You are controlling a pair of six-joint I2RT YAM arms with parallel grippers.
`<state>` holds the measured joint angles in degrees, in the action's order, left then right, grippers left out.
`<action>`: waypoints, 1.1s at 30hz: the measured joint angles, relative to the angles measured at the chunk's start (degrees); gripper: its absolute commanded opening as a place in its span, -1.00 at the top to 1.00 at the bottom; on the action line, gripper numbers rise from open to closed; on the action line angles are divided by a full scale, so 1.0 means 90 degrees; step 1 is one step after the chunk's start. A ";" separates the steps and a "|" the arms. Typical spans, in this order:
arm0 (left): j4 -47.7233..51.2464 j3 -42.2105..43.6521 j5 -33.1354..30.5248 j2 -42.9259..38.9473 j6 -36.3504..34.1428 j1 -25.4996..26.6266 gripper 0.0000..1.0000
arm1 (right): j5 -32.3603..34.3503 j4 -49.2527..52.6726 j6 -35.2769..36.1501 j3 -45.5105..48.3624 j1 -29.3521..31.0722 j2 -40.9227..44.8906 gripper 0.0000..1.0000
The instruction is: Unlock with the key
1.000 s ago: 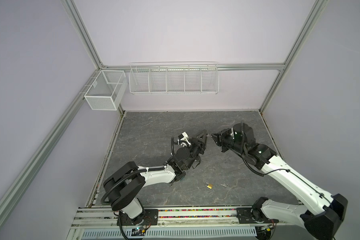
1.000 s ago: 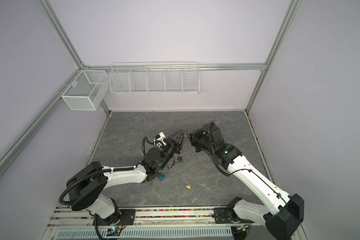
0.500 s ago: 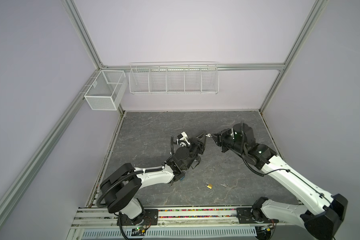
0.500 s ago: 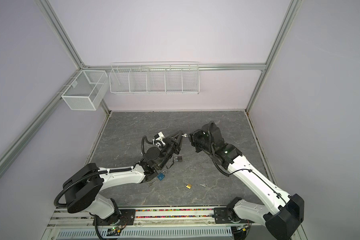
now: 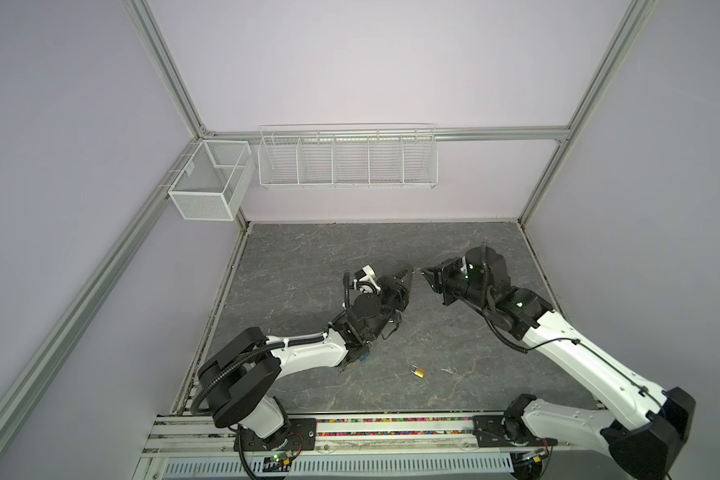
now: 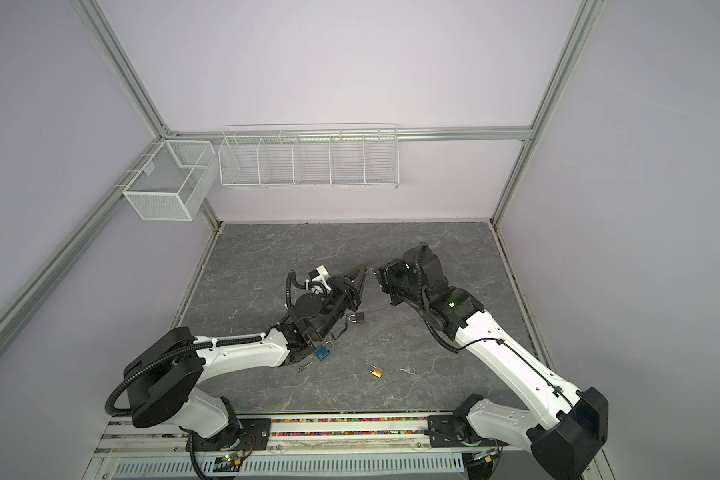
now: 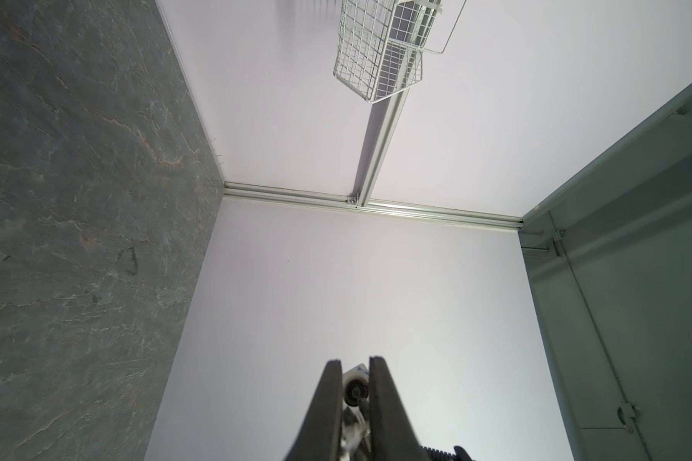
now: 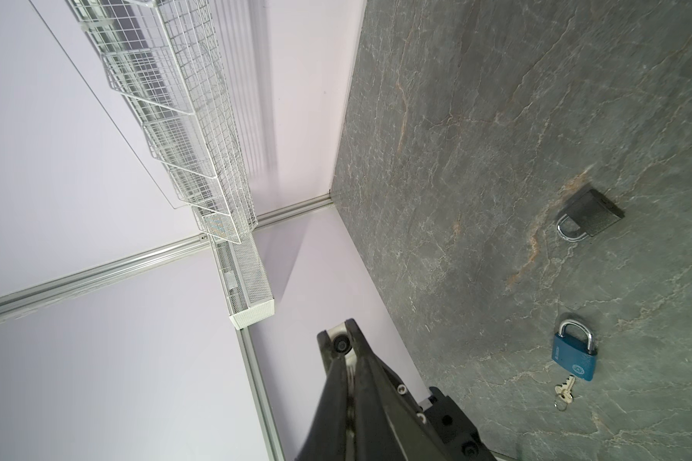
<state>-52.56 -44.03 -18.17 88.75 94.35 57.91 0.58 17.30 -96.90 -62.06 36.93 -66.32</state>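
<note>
Above the grey worktop (image 6: pixel 267 249), tip to tip: right tool (image 6: pixel 378 275), jaws together; left tool (image 6: pixel 363 272), jaws a slit apart, contents unclear. Lying below: grey padlock (image 8: pixel 590 217), blue padlock (image 8: pixel 575 355), brass padlock (image 6: pixel 377 371), loose keys (image 8: pixel 564 389) beside the blue. Judged: nothing unlocked yet; key insertion outstanding.

1. A long white wire rack (image 5: pixel 347 157), divided into compartments, hangs on the pale lilac back wall (image 5: pixel 371 62) from a horizontal aluminium rail (image 5: pixel 499 134).
2. Just left of the rack, at the corner, a white mesh basket (image 5: pixel 208 187) is fixed to the left wall (image 5: pixel 59 124).
3. Below the rack lies a dark grey, stone-veined floor (image 5: pixel 308 257).
4. Right of the rack, an aluminium post (image 5: pixel 543 178) marks the corner with the right wall (image 5: pixel 661 187).
5. The light is soft and even.
</note>
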 measured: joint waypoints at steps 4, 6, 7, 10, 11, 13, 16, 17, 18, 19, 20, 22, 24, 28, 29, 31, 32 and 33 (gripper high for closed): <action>0.0083 0.0000 -0.0005 -0.0024 0.0007 0.0000 0.82 | 0.0000 0.0002 0.0002 0.0000 0.0010 0.0000 0.87; 0.0087 0.0000 -0.0007 -0.0044 0.0007 0.0000 0.85 | 0.0000 0.0010 0.0002 0.0000 0.0010 0.0000 0.87; 0.0090 0.0000 -0.0010 -0.0061 0.0007 0.0000 0.85 | 0.0000 0.0027 0.0000 0.0000 0.0010 0.0000 0.87; 0.0112 0.0000 -0.0015 -0.0102 0.0007 0.0000 0.85 | -0.0005 0.0046 0.0002 0.0000 0.0012 0.0000 0.87; 0.0114 0.0000 -0.0019 -0.0104 0.0007 0.0000 0.86 | -0.0010 0.0049 0.0002 0.0000 0.0022 0.0000 0.87; 0.0141 0.0000 -0.0044 -0.0104 0.0002 0.0000 0.89 | -0.0017 0.0049 0.0002 0.0000 0.0036 0.0000 0.87; 0.0163 0.0000 -0.0056 -0.0107 -0.0010 -0.0002 0.92 | -0.0022 0.0056 0.0002 0.0000 0.0046 0.0000 0.87; 0.0163 0.0000 -0.0056 -0.0109 -0.0012 -0.0002 0.94 | -0.0022 0.0056 0.0002 0.0000 0.0046 0.0000 0.87; 0.0165 0.0000 -0.0056 -0.0109 -0.0015 -0.0002 0.96 | -0.0022 0.0056 0.0002 0.0000 0.0046 0.0000 0.87; 0.0168 0.0000 -0.0056 -0.0112 -0.0015 -0.0002 0.99 | -0.0022 0.0056 0.0002 0.0000 0.0046 0.0000 0.87; 0.0168 0.0000 -0.0056 -0.0112 -0.0015 -0.0005 1.00 | -0.0022 0.0056 0.0002 0.0000 0.0046 0.0000 0.87; 0.0182 -0.0002 -0.0053 -0.0112 -0.0036 -0.0007 1.00 | -0.0022 0.0061 0.0005 0.0000 0.0046 0.0000 0.84; 0.0240 -0.0010 -0.0024 -0.0124 -0.0063 -0.0017 1.00 | -0.0019 0.0090 0.0015 0.0000 0.0046 0.0000 0.75; 0.0401 -0.0029 0.0100 -0.0175 -0.0182 -0.0090 1.00 | -0.0063 0.0121 0.0153 -0.0002 0.0051 0.0000 0.38; 0.0442 -0.0032 0.0202 -0.0187 -0.0228 -0.0141 1.00 | -0.0087 0.0148 0.0238 -0.0015 0.0051 0.0000 0.33; 0.0503 -0.0044 0.0372 -0.0209 -0.0335 -0.0265 1.00 | -0.0182 0.0153 0.0444 -0.0041 0.0034 0.0000 0.17; 0.0534 -0.0049 0.0537 -0.0221 -0.0403 -0.0367 1.00 | -0.0287 0.0143 0.0622 -0.0056 0.0005 0.0000 0.12; 0.0561 -0.0053 0.0719 -0.0238 -0.0474 -0.0478 1.00 | -0.0393 0.0131 0.0814 -0.0066 -0.0039 0.0000 0.04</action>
<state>-47.51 -44.51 -11.70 86.61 90.08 53.60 -2.96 18.48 -89.58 -62.65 36.58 -66.32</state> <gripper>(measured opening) 0.047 0.427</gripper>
